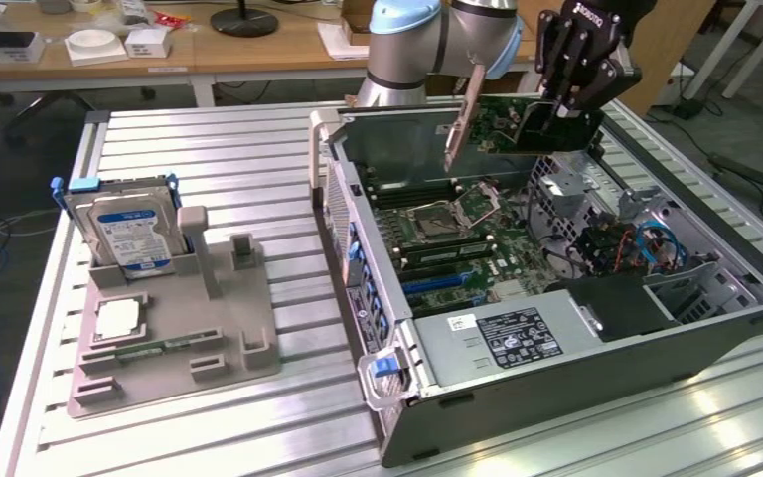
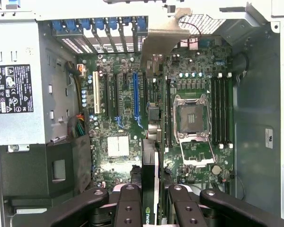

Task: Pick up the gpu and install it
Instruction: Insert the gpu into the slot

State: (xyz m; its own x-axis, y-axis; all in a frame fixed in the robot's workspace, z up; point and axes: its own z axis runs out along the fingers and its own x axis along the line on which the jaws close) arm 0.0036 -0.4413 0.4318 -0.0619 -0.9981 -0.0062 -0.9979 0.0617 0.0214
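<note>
Closest in, my fingers [image 2: 131, 204] are clenched on the gpu [image 2: 150, 177] — it sits edge-on between them, its pale bracket [image 2: 157, 42] at the far end. Card and fingers hang above the open computer case [image 1: 580, 383] — the motherboard [image 2: 194, 85] and its blue slot [image 2: 136, 99] lie below me.
</note>
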